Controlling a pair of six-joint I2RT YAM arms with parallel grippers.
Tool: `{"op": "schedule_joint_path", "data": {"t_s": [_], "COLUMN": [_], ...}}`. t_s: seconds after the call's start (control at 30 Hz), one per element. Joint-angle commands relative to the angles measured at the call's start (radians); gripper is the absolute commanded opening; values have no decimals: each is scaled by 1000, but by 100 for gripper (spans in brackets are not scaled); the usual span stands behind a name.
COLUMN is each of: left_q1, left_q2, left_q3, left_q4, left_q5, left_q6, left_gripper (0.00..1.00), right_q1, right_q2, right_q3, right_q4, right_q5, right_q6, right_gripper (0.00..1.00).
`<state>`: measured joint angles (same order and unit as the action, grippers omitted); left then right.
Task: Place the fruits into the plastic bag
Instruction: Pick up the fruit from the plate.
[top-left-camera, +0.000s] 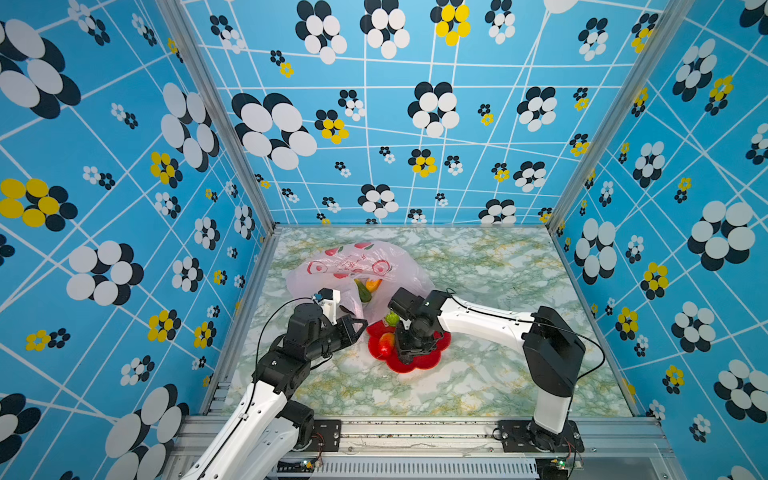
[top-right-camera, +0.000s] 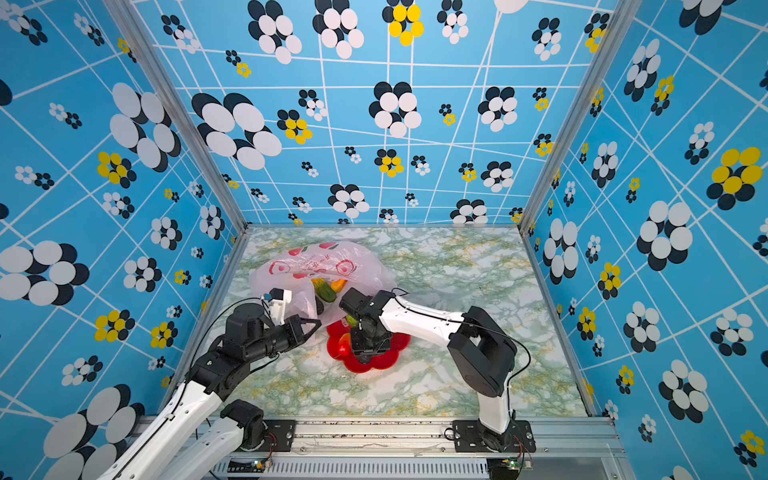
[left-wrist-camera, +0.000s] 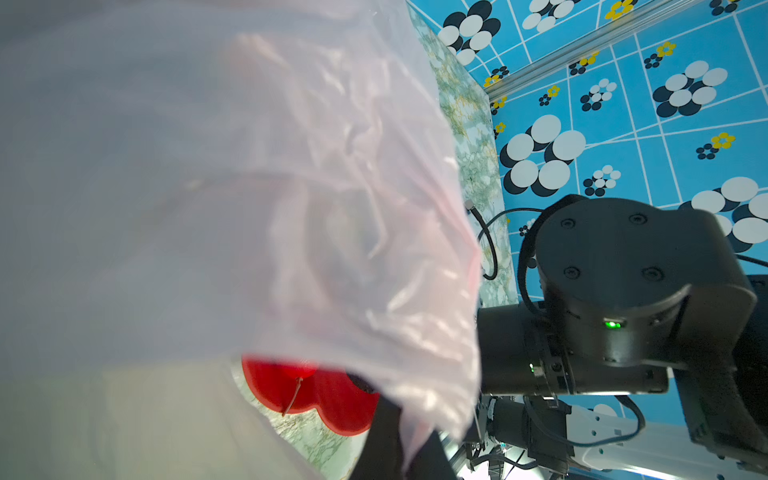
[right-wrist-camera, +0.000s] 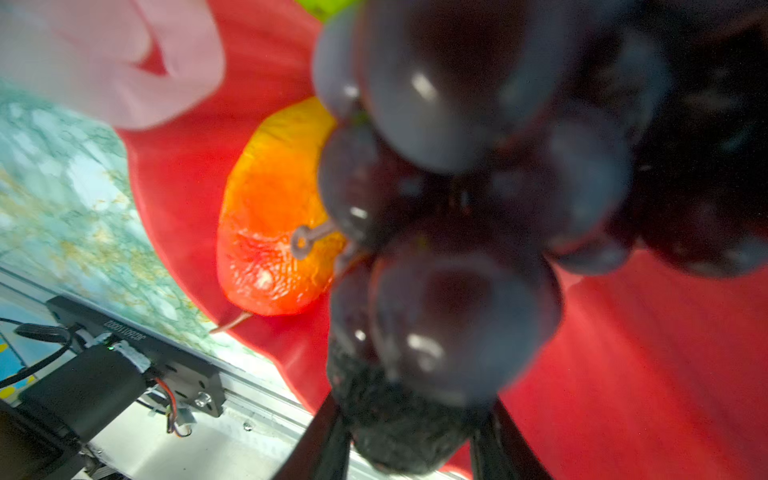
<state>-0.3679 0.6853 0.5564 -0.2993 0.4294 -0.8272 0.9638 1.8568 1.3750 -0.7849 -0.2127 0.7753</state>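
- Fingers (right-wrist-camera: 328, 444) of your right gripper (top-left-camera: 409, 353) flank the dark grape bunch (right-wrist-camera: 457, 187) over the red plate (top-left-camera: 417, 368); you cannot tell whether they clamp it
- Left of the grape bunch, on that plate, lies the mango (top-left-camera: 386, 345), with a green kiwi (top-left-camera: 391, 319) at the far rim
- Your left gripper (top-left-camera: 360, 325) is pinched together on the near edge of the plastic bag (top-left-camera: 353, 262), which lies far-left of the plate with a green fruit (top-left-camera: 363, 293) and an orange fruit (top-left-camera: 373, 284) inside
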Motion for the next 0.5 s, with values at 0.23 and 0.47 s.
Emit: {"op": "schedule_joint_path", "data": {"t_s": [0.23,0.47], "left_q1": [-3,-2], "left_q2": [17,-2], "left_q3": [-5,10], "left_q4": [19,-20], "left_q5": [9,-10], "left_q6": [21,45], "left_gripper": [0,0], "right_q1": [3,-12], "right_q2": [-166,-233], "right_q3": [-71,-17], "right_q4": [61,77], "right_q5": [-57,-101], "right_q6": [50,28], "right_gripper": [39,39]}}
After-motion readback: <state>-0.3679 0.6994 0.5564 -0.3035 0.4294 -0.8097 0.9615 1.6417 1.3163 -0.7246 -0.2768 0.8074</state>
